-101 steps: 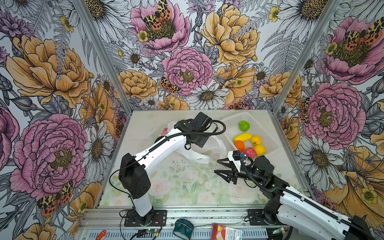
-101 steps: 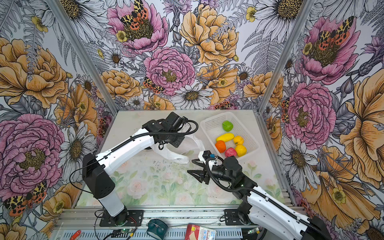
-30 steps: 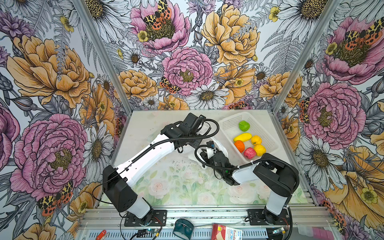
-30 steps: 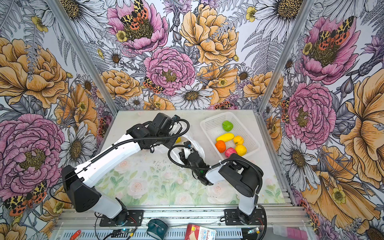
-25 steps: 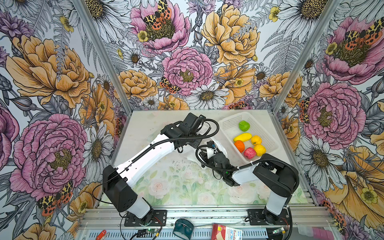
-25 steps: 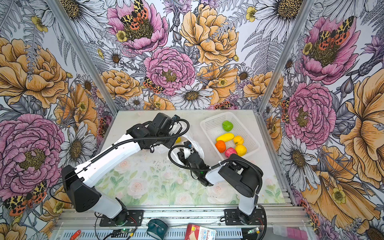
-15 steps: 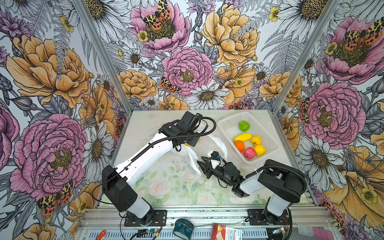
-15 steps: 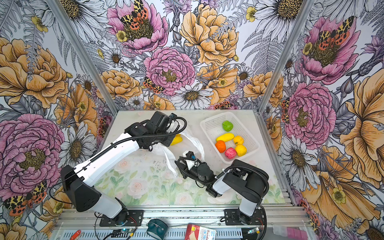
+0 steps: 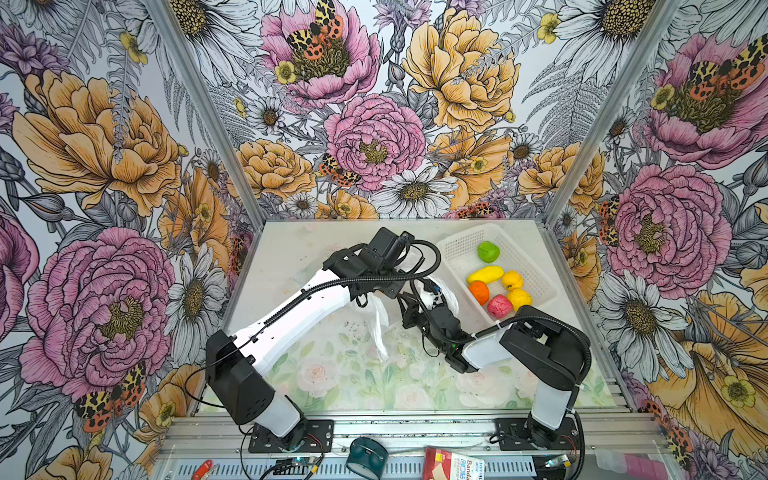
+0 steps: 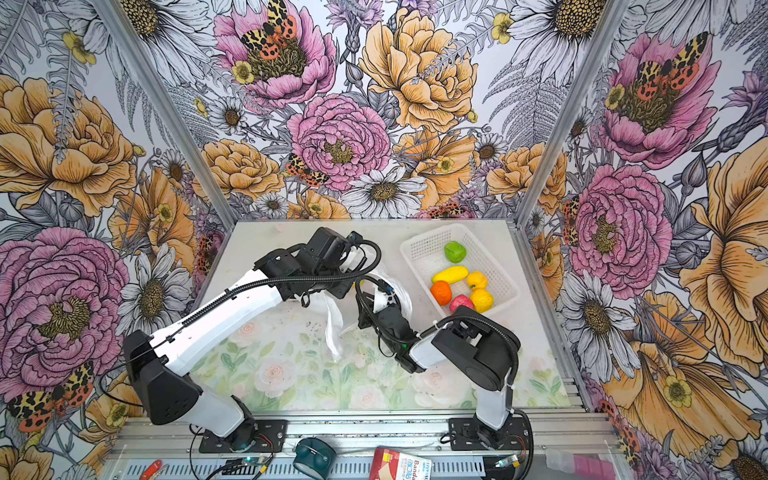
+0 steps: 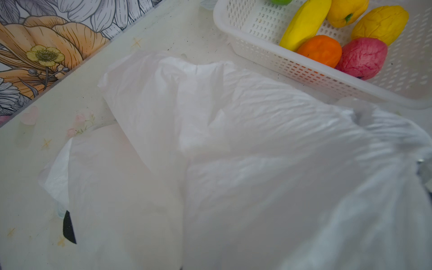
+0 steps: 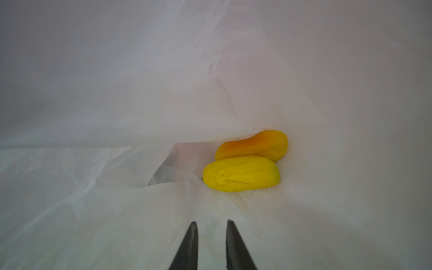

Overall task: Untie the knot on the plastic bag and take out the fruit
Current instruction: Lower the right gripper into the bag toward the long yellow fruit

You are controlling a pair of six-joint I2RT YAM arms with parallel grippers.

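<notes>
Front ledge, below the worktop: a red-and-white box [image 9: 453,466] [image 10: 402,464] bears the only print that can be read here. On its white panel, in both top views, dark letters spell "Banda" before the lower edge of the frame cuts the word off. Just above runs a line of smaller characters, possibly starting "HYP", which are too small and blurred to make out with certainty.

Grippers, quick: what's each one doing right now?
Left gripper: shut, pinching the plastic bag and holding it up.
Right gripper: slightly open, empty, inside the bag, short of two yellow fruits.
</notes>
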